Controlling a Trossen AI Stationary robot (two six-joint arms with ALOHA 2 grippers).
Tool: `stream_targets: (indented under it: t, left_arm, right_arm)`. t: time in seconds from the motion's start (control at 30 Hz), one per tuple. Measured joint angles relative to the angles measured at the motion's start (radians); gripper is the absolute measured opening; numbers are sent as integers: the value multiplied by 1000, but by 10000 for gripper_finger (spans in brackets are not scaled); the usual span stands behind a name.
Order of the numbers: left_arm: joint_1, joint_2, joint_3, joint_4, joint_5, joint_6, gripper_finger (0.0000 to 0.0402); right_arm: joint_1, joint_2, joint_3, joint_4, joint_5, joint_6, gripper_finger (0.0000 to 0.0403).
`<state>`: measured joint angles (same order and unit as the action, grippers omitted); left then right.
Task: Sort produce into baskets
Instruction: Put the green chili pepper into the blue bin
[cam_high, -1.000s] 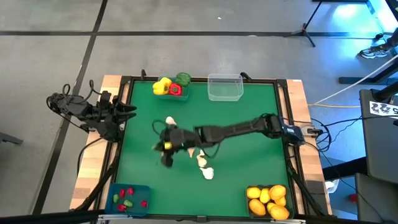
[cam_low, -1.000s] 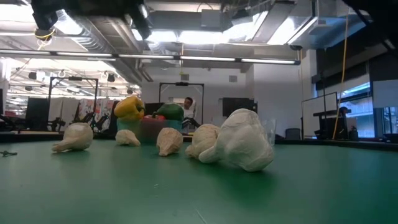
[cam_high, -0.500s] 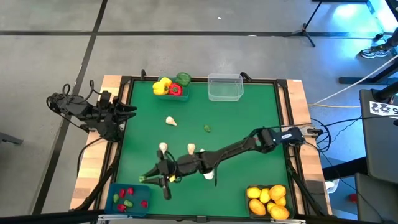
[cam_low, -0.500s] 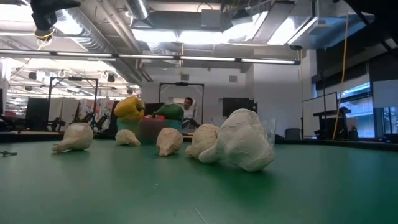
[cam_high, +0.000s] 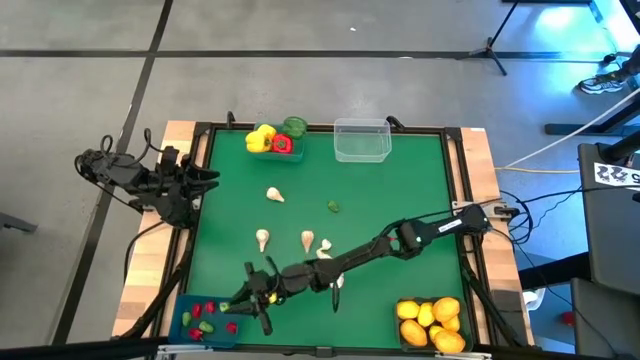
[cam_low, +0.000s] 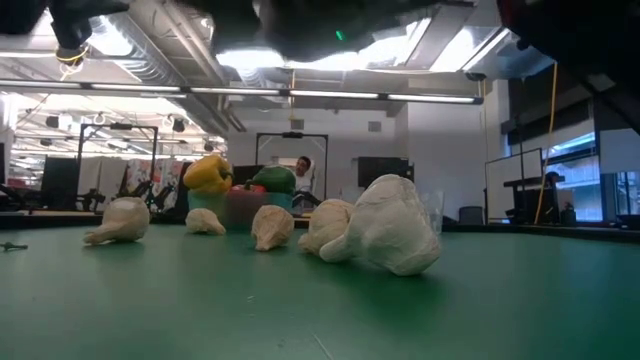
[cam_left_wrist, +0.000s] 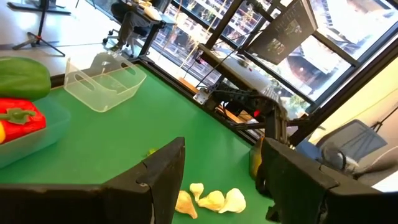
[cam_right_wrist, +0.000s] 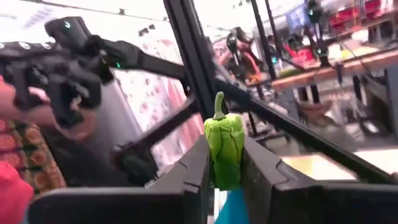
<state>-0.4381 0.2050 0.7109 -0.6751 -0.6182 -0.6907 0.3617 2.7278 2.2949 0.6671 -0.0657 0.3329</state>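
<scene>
Now my right arm has swung across the desk (cam_high: 400, 170): a second ago it was stretched over the middle among the garlic, half a second ago it had dropped toward the near left, and at this moment my right pincer (cam_high: 240, 303) hangs at the edge of the blue bin (cam_high: 184, 312) in the near-left corner. That bin already holds tiny red and green pieces (cam_high: 208, 318), so I judge this carry to be nearly done and the release the only step left for this item. In my right wrist view the fingers (cam_right_wrist: 193, 171) are closed to a narrow gap on a small green pepper (cam_right_wrist: 224, 144), which stands upright between them with its stem up; a strip of teal-blue shows just below it, probably the bin's wall. The small green piece (cam_high: 333, 207) right of centre lies bare, as it did half a second ago, where a second ago I could not make it out. Five garlic bulbs (cam_high: 262, 238) remain loose on the green, four near my arm and one farther back, and by my reckoning they are meant for the clear bin (cam_high: 362, 141) at the far edge. The bell peppers (cam_high: 273, 138) sit in their teal bin at the far left, the citrus (cam_high: 430, 322) in the near-right corner. My left pincer (cam_left_wrist: 214, 186) waits off the left edge, its fingers half open and holding nothing.
</scene>
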Motion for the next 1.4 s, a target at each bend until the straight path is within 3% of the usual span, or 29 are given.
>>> stream_targets:
  t: [0.23,0.8,1.4]
  left_arm:
    - [0,2,0,-36,0,9,208]
    - [0,2,0,-49,0,-9,208]
    - [0,2,0,-48,-34,-17,208]
  right_arm:
    - [11,16,14,-169,15,40,62]
    - [-16,71,38,-137,29,29,62]
    - [-1,73,37,-220,-6,-25,62]
